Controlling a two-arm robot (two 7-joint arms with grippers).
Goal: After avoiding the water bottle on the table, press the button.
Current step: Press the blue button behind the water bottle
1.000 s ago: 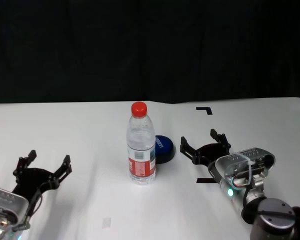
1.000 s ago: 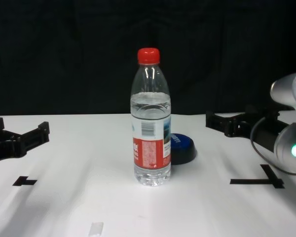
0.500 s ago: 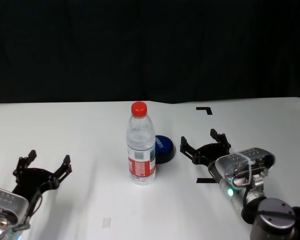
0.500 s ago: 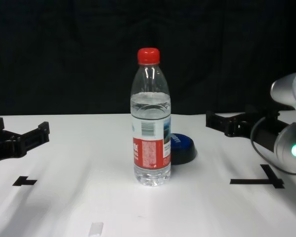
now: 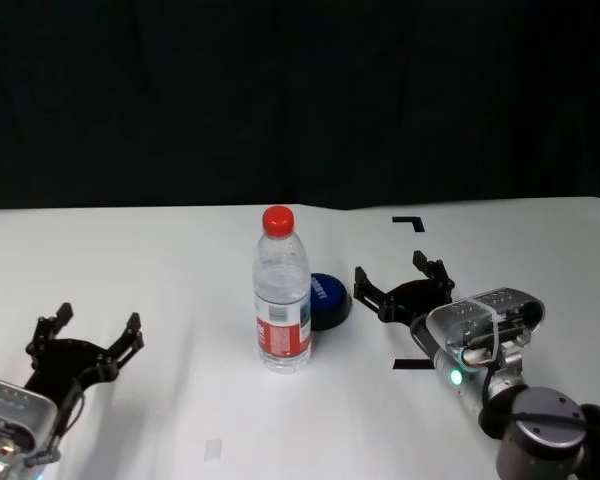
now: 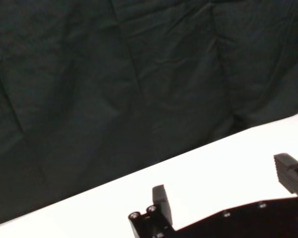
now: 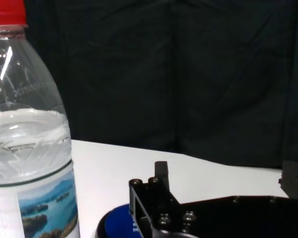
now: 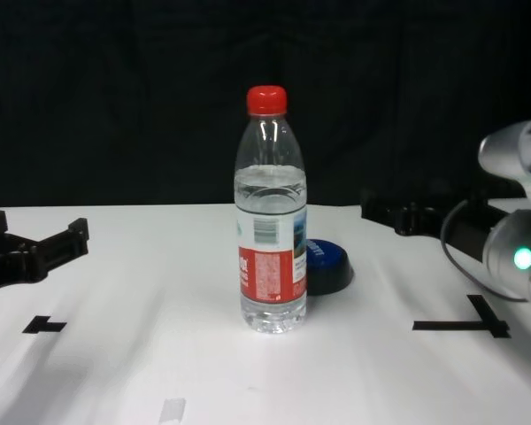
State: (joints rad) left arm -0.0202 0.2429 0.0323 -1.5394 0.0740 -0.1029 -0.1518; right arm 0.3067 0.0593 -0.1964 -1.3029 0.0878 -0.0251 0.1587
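The water bottle [image 5: 282,291] stands upright in the middle of the white table [image 5: 160,260], its red cap on; it also shows in the chest view [image 8: 271,221] and the right wrist view [image 7: 27,134]. The dark blue button [image 5: 329,297] sits just behind and to the right of it, partly hidden in the chest view [image 8: 327,266] and the right wrist view [image 7: 116,223]. My right gripper [image 5: 403,284] is open, just right of the button. My left gripper [image 5: 85,328] is open and empty at the near left.
Black tape marks lie on the table: a corner [image 5: 409,220] at the far right, a cross [image 8: 465,324] under my right arm, and a cross [image 8: 44,325] at the near left. A dark curtain closes the back.
My right gripper has shifted a little to the left and farther, closer to the button. The left arm, bottle and button have not moved.
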